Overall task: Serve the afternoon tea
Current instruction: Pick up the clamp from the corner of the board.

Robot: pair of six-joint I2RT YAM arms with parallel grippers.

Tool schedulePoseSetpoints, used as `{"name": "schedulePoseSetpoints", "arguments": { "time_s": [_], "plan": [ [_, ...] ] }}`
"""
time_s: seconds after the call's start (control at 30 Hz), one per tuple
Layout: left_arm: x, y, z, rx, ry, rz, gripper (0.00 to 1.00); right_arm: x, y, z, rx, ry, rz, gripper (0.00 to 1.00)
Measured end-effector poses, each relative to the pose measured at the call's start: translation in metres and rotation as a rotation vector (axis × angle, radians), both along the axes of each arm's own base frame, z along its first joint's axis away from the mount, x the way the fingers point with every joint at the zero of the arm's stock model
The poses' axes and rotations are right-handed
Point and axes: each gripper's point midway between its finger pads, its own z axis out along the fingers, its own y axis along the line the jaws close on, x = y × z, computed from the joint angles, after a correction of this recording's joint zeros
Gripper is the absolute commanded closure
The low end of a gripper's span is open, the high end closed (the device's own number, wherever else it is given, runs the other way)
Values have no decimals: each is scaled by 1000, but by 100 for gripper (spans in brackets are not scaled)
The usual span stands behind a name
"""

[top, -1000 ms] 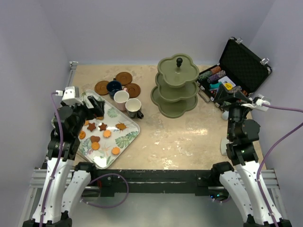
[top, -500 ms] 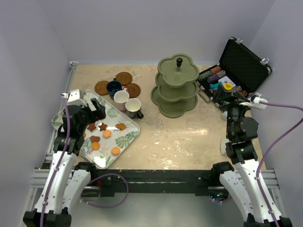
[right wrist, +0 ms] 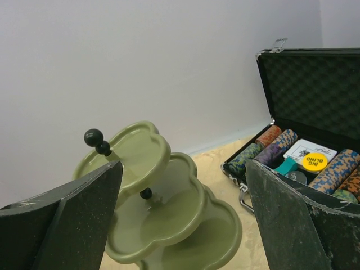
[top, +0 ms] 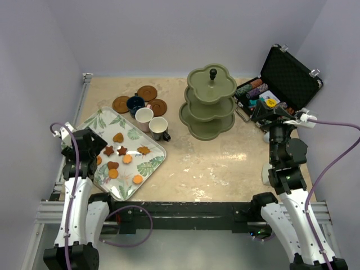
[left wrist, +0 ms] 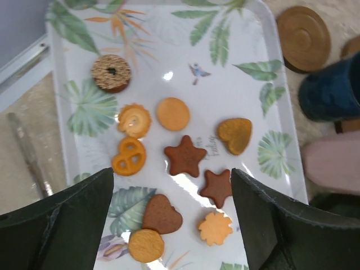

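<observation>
Orange and brown biscuits [left wrist: 185,156] lie spread on the leaf-patterned tray [left wrist: 247,101]. My left gripper [left wrist: 171,225] hovers over them, open, with a brown heart [left wrist: 161,214], a small brown star [left wrist: 217,187] and an orange flower biscuit [left wrist: 215,228] below the gap between its fingers. In the top view it [top: 93,147] is at the tray's left edge. Navy [top: 135,103], pinkish-white [top: 144,116] and cream [top: 158,127] cups stand beside three brown saucers [top: 147,93]. My right gripper [top: 264,112] is open and holds nothing, facing the olive-green three-tier stand [right wrist: 169,208].
An open black case of poker chips [top: 287,79] stands at the back right, just behind my right gripper. The tiered stand [top: 209,104] is at the middle back. The cups and saucers crowd the tray's far corner. Walls close in on the left, back and right.
My left arm has drawn back toward the near left, off the tray's far end to its left edge. The right arm has scarcely moved.
</observation>
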Motion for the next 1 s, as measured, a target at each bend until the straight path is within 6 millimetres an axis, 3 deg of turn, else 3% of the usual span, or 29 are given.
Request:
{"name": "schedulePoseSetpoints", "arguments": {
  "time_s": [0.23, 0.57, 1.0],
  "plan": [
    [-31, 46, -14, 39, 83, 305, 16, 2, 5, -1, -7, 2, 25, 4],
    [-51, 90, -42, -8, 193, 506, 25, 1, 9, 1, -13, -4, 49, 4],
    [-79, 104, -80, -112, 257, 657, 31, -2, 9, 4, -11, -18, 50, 4]
  ]
}}
